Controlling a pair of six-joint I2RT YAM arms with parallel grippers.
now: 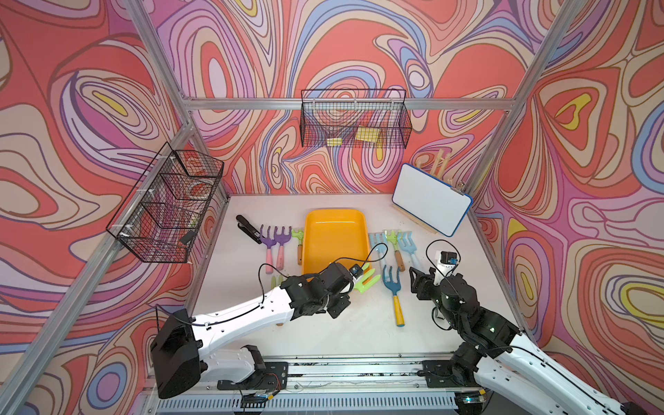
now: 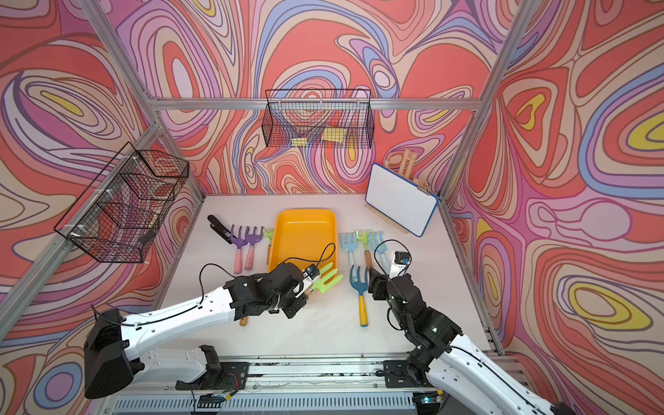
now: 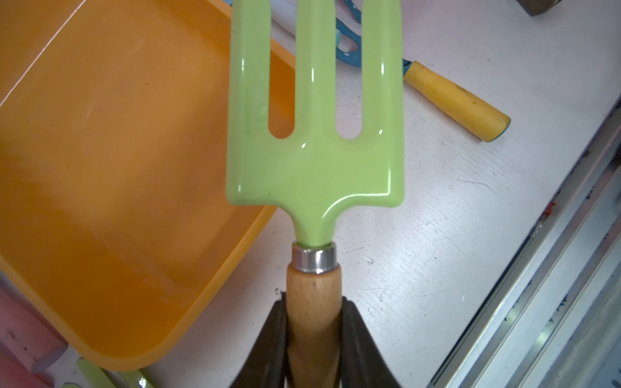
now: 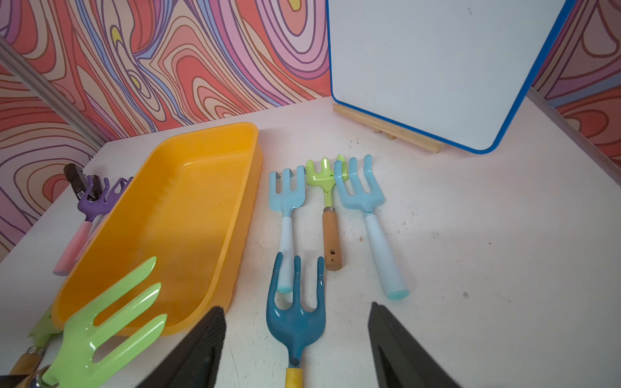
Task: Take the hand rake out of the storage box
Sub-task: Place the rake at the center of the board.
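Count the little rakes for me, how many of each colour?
Purple rakes: 2
Light blue rakes: 2
Dark blue rake: 1
Green rakes: 4, counting the green rake in the left gripper and one mostly hidden under the left arm
Total: 9

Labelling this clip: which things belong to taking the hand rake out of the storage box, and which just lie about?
Job: light green hand rake, left tool gripping it, storage box.
Lying about: dark blue rake, purple rakes, stapler, whiteboard.

Light-green hand rake, yellow-orange storage box
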